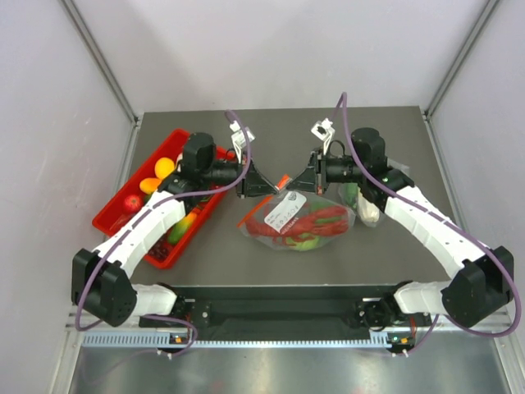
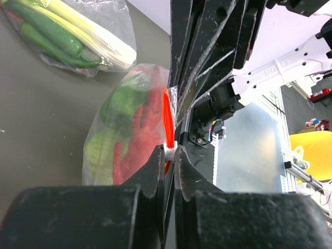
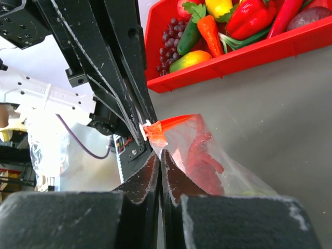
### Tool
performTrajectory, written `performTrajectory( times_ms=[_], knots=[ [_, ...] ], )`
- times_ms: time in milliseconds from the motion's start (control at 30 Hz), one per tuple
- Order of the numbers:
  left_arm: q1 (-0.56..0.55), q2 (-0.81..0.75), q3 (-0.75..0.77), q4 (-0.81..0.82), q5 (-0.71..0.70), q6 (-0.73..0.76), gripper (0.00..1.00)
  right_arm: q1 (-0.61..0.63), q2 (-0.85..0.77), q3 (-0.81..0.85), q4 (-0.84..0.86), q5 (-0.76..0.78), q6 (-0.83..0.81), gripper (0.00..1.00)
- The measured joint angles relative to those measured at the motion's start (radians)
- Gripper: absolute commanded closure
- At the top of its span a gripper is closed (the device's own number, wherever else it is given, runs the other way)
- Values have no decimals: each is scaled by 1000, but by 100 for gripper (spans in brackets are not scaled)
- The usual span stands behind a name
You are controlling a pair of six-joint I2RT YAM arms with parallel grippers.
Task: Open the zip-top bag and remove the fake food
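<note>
The zip-top bag (image 1: 299, 222) lies at the table's centre, its red-orange zip strip (image 1: 283, 181) lifted between both grippers. Fake food shows through the plastic: a red lobster and a pale green cabbage (image 2: 98, 155). My left gripper (image 2: 170, 153) is shut on the small white slider (image 2: 171, 150) at the end of the strip. My right gripper (image 3: 160, 154) faces it, shut on the bag's thin plastic just under the strip (image 3: 174, 123). In the top view the left gripper (image 1: 256, 182) and right gripper (image 1: 302, 179) nearly meet over the bag's mouth.
A red tray (image 1: 111, 217) of toy fruit and vegetables sits at the left, under the left arm. A second clear bag (image 1: 361, 201) holding leek and green pieces lies right of the zip-top bag, below the right wrist. Grey walls enclose the table.
</note>
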Motion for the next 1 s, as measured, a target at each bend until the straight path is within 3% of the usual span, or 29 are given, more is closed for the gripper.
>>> performTrajectory(
  times_ms=[500,733,833,867,900,1000],
  knots=[
    [5,-95,-95,-27,-40,8,100,-6,-2,-7,32,51,27,100],
    [5,-139,-134,-79,-56,8,100,-30,21,-3,129,69,50,100],
    [5,-145,-138,-84,-65,6,100,-41,54,14,157,21,71,73],
    [5,-145,-138,-84,-68,5,100,-42,66,23,160,2,76,53],
    [5,-145,-137,-83,-70,5,100,-42,83,38,158,-27,84,45],
    [5,-145,-133,-83,-82,4,100,-42,116,71,157,-98,89,36]
  ],
)
